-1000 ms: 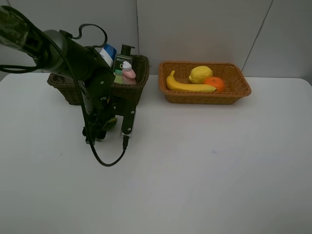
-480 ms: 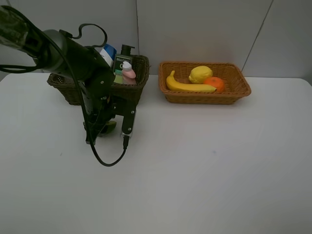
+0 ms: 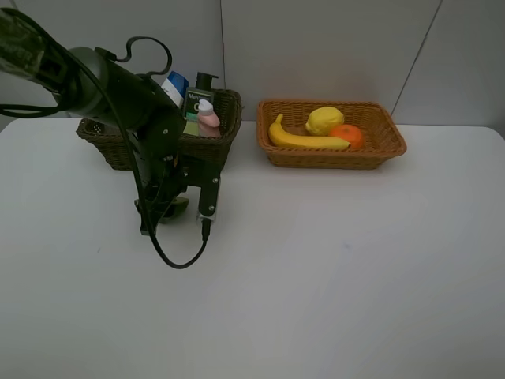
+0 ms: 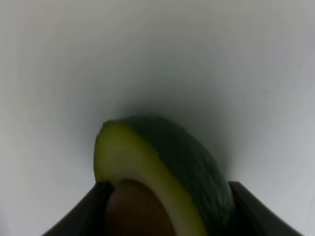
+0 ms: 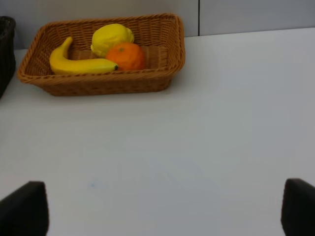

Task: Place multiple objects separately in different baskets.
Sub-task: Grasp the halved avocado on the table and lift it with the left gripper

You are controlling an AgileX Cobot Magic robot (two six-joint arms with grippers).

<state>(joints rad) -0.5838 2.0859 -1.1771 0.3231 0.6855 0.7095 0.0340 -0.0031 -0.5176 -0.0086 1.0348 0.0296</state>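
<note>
My left gripper [image 3: 169,208] is down at the table in front of the dark basket [image 3: 211,147] and is shut on the halved avocado [image 3: 177,204]. In the left wrist view the avocado [image 4: 167,167] fills the space between the dark fingers [image 4: 78,219], pit and pale flesh showing. The dark basket holds a white blue-capped bottle [image 3: 175,82], a dark green pump bottle [image 3: 197,99] and a small pink bottle [image 3: 208,116]. Banana [image 3: 304,140], lemon [image 3: 324,120] and orange [image 3: 347,136] lie in the tan basket [image 3: 379,151]. My right gripper [image 5: 160,211] is open over bare table.
The left arm and its looping black cable [image 3: 177,260] hide part of the dark basket. The right wrist view shows the tan basket [image 5: 123,84] ahead and a sliver of the dark basket [image 5: 5,49] at its side. White table [image 3: 331,276] spreads across the front and right.
The left gripper's fingers have drawn in on the avocado. The arm has barely shifted, and the right side is unchanged.
</note>
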